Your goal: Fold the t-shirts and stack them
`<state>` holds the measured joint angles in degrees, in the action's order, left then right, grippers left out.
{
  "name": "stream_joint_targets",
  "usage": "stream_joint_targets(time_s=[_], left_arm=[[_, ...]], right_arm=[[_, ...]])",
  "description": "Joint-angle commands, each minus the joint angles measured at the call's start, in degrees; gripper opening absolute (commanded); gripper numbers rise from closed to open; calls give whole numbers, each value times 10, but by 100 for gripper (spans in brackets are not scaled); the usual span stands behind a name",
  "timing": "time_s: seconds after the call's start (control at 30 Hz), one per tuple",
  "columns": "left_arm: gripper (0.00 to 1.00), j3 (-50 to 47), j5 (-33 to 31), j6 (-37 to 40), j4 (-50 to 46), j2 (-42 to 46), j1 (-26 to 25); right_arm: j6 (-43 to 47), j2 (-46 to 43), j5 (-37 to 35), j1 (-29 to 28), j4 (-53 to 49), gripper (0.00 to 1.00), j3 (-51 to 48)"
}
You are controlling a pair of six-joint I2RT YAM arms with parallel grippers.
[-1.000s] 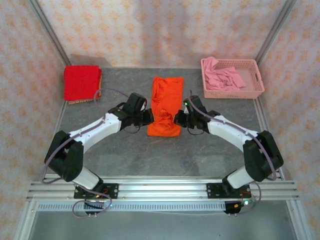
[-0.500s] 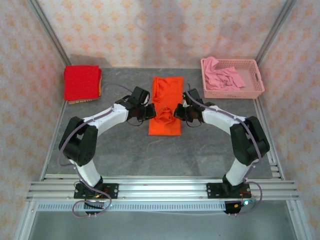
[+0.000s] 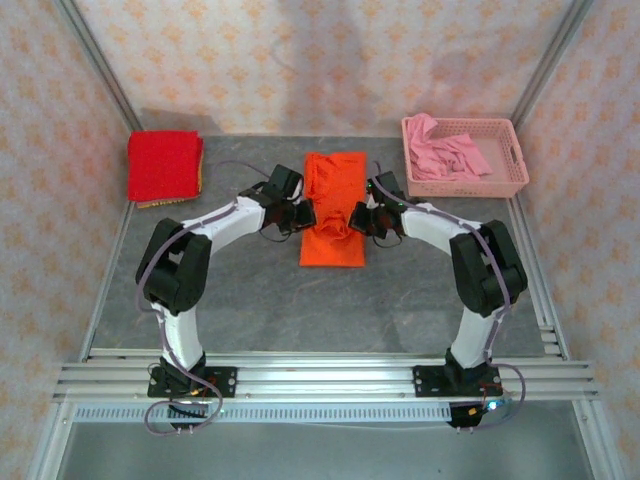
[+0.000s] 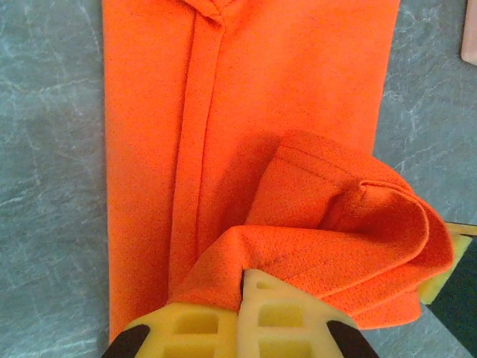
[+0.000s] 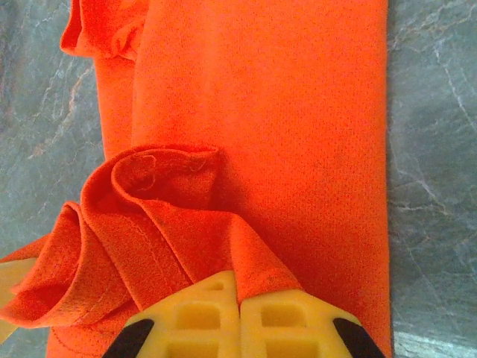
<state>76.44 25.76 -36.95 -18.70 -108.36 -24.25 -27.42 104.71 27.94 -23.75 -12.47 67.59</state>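
The orange t-shirt lies in the middle of the table, folded into a long narrow strip that runs from the far side toward the arms. Its near end is flat on the surface. About midway along, the cloth is lifted from both long edges and bunched into a loose roll above the flat layer below.

The left gripper meets the strip at its left edge. The left wrist view shows the yellow fingers pressed together, with a fold of the orange fabric pinched between them. The right gripper sits at the right edge directly opposite. Its fingers are likewise closed tight on a fold, and a stitched hem curls over just beyond them. The two grippers face each other across the strip, close together.

Bare grey table surrounds the strip on every side. There is a broad open stretch between its near end and the metal rails where the arm bases are bolted, and open areas to its left and right.

The red t-shirt lies folded into a square in the far left corner, close to the left edge of the table and well apart from the orange one. A pink lattice basket stands in the far right corner, near the right edge, with crumpled pink cloth inside. Patterned walls enclose the table at the back and sides.
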Motion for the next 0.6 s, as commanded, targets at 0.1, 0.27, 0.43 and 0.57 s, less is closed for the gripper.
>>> stream_joint_targets(time_s=[0.1,0.27,0.43,0.57], left_arm=[[0,38,8,13,-8,-31,7],[0,51,1,11,-10,-49,9],[29,60,-13,13,-17,-56,11],[65,52,-18,10,-11,-38,12]], right_arm=[[17,21,-4,12,2,0,33],[18,34,-8,17,11,4,45],[22,19,-13,18,33,31,40],[32,-21,-39,17,31,50,24]])
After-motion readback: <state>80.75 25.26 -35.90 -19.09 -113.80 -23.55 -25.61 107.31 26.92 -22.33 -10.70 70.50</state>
